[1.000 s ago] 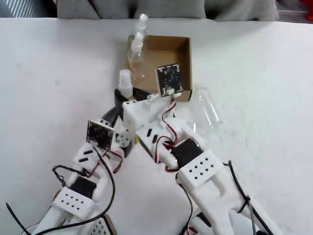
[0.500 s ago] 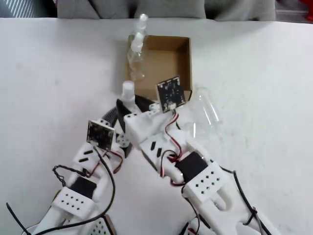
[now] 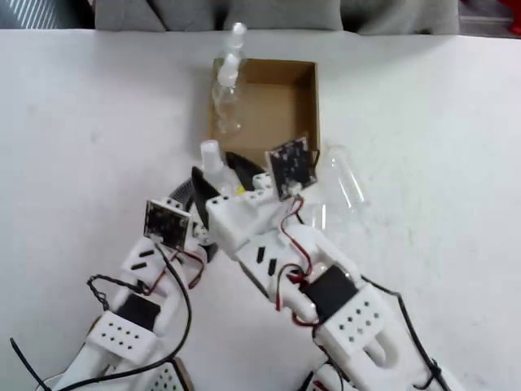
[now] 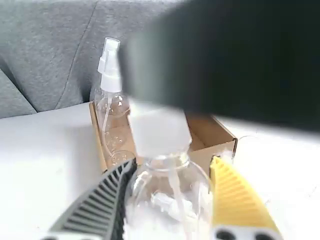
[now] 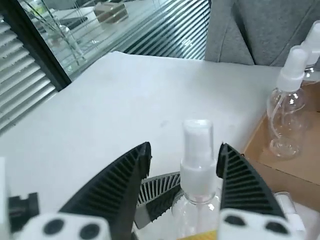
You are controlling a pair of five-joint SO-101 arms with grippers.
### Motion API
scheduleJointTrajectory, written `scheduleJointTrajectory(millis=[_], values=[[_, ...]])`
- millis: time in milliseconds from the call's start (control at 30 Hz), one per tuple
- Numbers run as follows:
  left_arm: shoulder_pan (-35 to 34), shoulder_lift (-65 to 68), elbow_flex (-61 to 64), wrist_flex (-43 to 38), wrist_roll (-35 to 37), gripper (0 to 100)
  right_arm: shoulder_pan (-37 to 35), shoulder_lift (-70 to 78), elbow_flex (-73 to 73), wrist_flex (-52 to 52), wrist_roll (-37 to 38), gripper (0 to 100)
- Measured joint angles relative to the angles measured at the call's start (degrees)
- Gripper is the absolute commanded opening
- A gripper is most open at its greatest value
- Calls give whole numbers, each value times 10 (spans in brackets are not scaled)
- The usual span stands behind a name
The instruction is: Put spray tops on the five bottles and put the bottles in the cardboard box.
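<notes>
**Inspection note: one bottle held upright at the near edge of the cardboard box, both of your grippers on it.**

Nearest you, your left gripper (image 4: 172, 167) is clamped on a clear bottle (image 4: 165, 197). Its grey finger and yellow finger press the bottle's shoulders from either side and hold it upright just short of the box's near edge. Your right gripper (image 5: 185, 147) sits above with its black jaws parted. They straddle the white spray top (image 5: 197, 145) seated on that bottle's neck, one finger close beside the top and the other standing apart. Just past the box's near right corner, a second clear bottle (image 3: 342, 183) lies on its side on the table (image 3: 423, 122). Farther off, in the cardboard box (image 3: 277, 110), two capped bottles (image 3: 226, 102) stand along its left wall toward the far left corner.
</notes>
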Motion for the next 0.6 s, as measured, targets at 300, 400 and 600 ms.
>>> scheduleJointTrajectory(millis=[300, 400, 600], values=[[0, 0, 0, 0, 0, 60, 110, -176, 27, 66, 0, 183], [0, 0, 0, 0, 0, 60, 185, -167, 75, 63, -40, 183], [0, 0, 0, 0, 0, 61, 301, -172, 228, -50, -79, 184]])
